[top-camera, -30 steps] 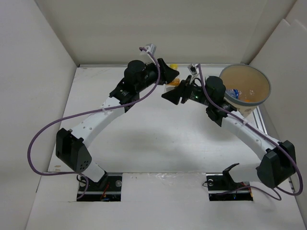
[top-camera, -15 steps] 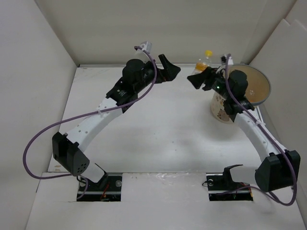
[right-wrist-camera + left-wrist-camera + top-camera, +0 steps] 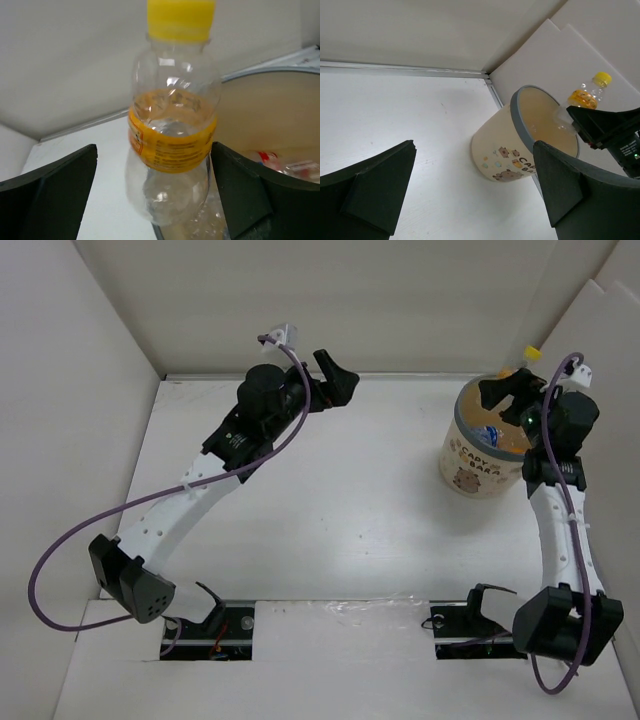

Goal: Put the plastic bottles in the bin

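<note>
1. The bin [image 3: 470, 468] stood on the bench [image 3: 330, 530] at upper right, with other bottles [image 3: 487, 433] already inside.
2. The left end effector [image 3: 335, 380], released and empty, had drawn back at upper centre.
3. The right end effector [image 3: 508, 390], swung over from mid-bench, was letting go of the yellow-capped bottle [image 3: 172, 130] above the bin's far rim. Only the drop seemed left.

Yellow-capped bottle [image 3: 172, 130] over cream bin [image 3: 475, 465]

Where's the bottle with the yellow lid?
On the right side of the top view, the yellow-lidded bottle is up in the air between the fingers of the right tool, above the bin rim.
</note>
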{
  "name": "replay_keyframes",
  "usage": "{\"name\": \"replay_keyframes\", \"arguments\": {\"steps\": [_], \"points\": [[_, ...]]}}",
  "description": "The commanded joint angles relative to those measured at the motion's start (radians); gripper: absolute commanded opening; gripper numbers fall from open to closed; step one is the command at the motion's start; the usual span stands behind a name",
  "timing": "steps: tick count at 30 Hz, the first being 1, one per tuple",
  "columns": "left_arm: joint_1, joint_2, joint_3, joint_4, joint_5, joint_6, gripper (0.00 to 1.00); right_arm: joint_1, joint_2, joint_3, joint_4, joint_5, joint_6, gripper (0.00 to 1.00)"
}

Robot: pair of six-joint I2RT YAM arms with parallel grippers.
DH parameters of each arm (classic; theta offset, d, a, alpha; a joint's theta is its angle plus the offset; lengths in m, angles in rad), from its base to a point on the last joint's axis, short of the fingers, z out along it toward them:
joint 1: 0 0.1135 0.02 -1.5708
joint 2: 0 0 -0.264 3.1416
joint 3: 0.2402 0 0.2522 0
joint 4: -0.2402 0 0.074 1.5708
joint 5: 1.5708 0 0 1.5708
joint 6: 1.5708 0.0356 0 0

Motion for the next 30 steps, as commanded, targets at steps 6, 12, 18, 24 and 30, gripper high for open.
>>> {"name": "replay_keyframes", "arguments": {"steps": [6,12,18,24,30], "points": [[0.000,-0.041,-0.005,-0.027,-0.037,0.042,1.00,-0.022,-0.037,0.070,-0.175,0.252,-0.041,1.00],[0.000,-0.021,0.054,-0.113,-0.137,0.053,1.00,0.069,-0.089,0.139,-0.264,0.257,-0.099,1.00],[0.000,-0.030,0.092,-0.271,-0.319,0.085,1.00,0.355,-0.115,0.302,-0.477,0.465,-0.182,1.00],[-0.063,-0.108,0.167,-0.491,-0.538,0.085,1.00,0.532,-0.210,0.377,-0.642,0.571,-0.191,1.00],[-0.144,-0.236,0.147,-0.607,-0.571,0.094,1.00,0.639,-0.316,0.399,-0.781,0.573,-0.204,1.00]]}}
